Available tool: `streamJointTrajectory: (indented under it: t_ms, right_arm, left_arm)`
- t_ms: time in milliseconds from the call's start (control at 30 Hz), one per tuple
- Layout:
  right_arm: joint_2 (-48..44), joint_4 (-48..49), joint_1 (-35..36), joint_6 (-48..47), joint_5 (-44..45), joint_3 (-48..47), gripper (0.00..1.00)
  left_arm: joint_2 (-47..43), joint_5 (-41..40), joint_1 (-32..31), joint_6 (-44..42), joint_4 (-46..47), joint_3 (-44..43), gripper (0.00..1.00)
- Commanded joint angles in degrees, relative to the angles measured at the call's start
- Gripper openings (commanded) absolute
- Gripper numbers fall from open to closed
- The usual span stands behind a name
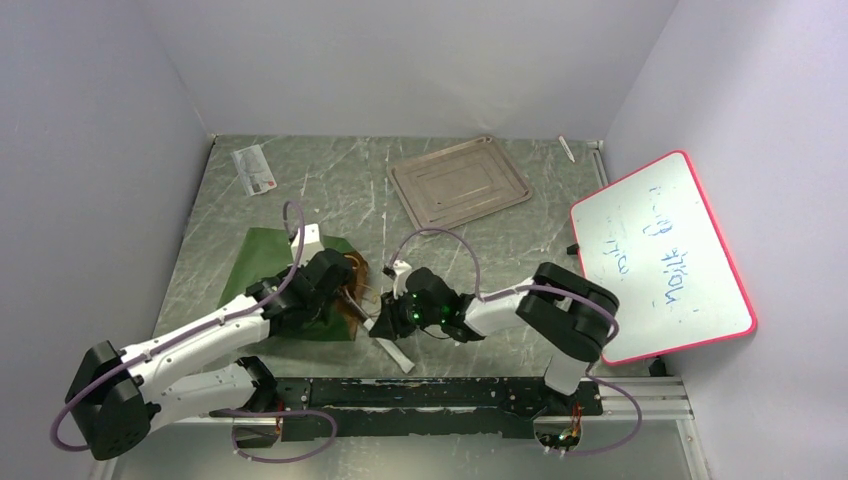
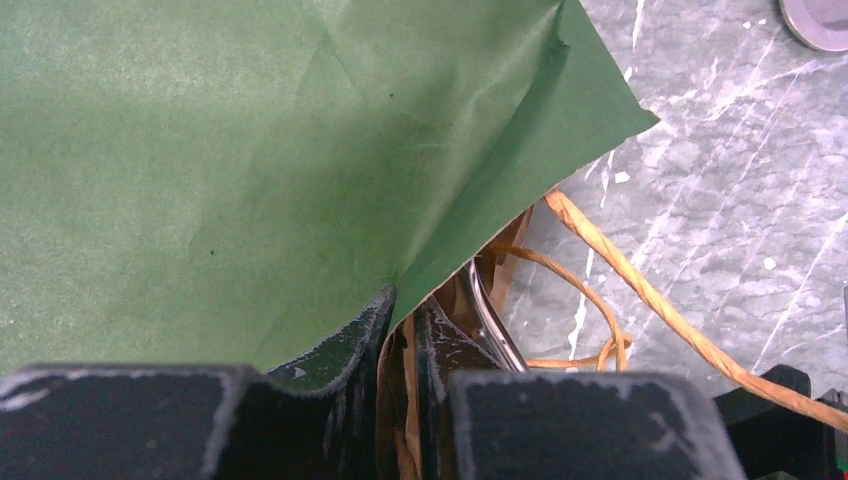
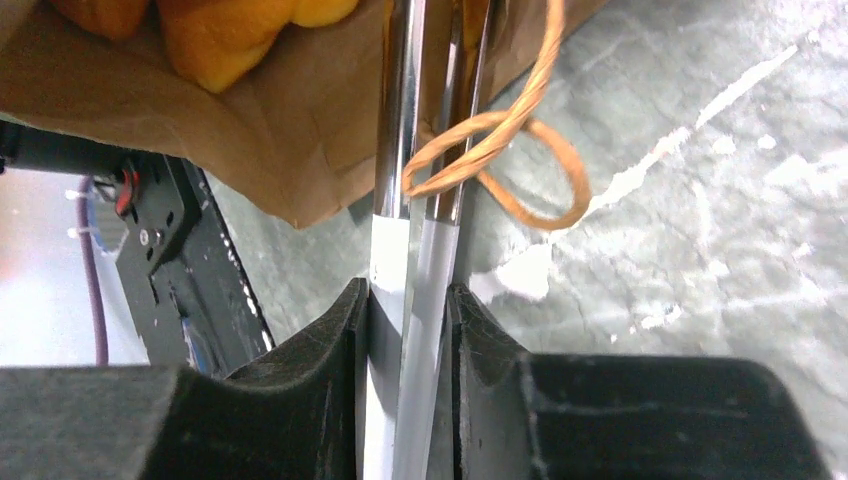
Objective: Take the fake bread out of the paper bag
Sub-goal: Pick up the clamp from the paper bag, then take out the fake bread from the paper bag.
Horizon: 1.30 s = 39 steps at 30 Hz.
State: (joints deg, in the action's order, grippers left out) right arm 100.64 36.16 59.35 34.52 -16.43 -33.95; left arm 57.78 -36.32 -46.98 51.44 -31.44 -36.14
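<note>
Inside the open mouth of the paper bag (image 1: 268, 262), seen from the right wrist, lies the fake bread (image 3: 210, 35): orange-golden pieces resting on the brown inner paper, cut off by the top edge of the view. The bag lies flat on its side on the tabletop (image 1: 330, 190), green face up. At its mouth edge the left hand (image 2: 405, 310) is closed, its 2 fingers pinching the paper where green outside meets brown inside. Just beside the mouth, the right hand (image 3: 405, 300) is clamped on a pair of metal tongs (image 3: 400, 150), whose blades reach to the bag's lip near the bread. A tan cord handle (image 3: 500, 140) loops out of the mouth across the tongs. Well beyond the bag sits a grey tray (image 1: 458, 185). Farther from the bag on the right hand's side leans a whiteboard (image 1: 660, 255).
</note>
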Motion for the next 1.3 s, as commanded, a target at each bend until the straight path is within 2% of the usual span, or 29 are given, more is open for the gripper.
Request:
streamJointTrajectory:
  t_ms: [0,200,533,900,1267]
  right_arm:
    - [-5.8,-22.3,0.7,-4.8,0.2,-3.7,0.0]
    - [-11.4,-35.2,-0.2,-7.9,-1.0,-9.0,0.0]
    - [-18.3,-49.1,-0.6,-10.2,0.3,-13.9,0.0]
    - [-24.4,-60.8,-1.1,-11.4,3.2,-18.0,0.0]
    - [-29.6,-66.8,-1.5,-9.7,5.3,-18.7,0.0]
  left_arm:
    - [1.4,-1.6,-0.3,0.4,1.0,-3.3,0.07]
    - [4.3,-3.3,-0.2,1.1,1.2,-5.9,0.07]
    - [8.9,-4.3,-0.2,3.1,1.0,-9.4,0.07]
    - [9.7,-4.8,-0.2,4.0,2.1,-10.1,0.07]
    - [11.3,-5.5,-0.3,3.7,1.5,-11.6,0.07]
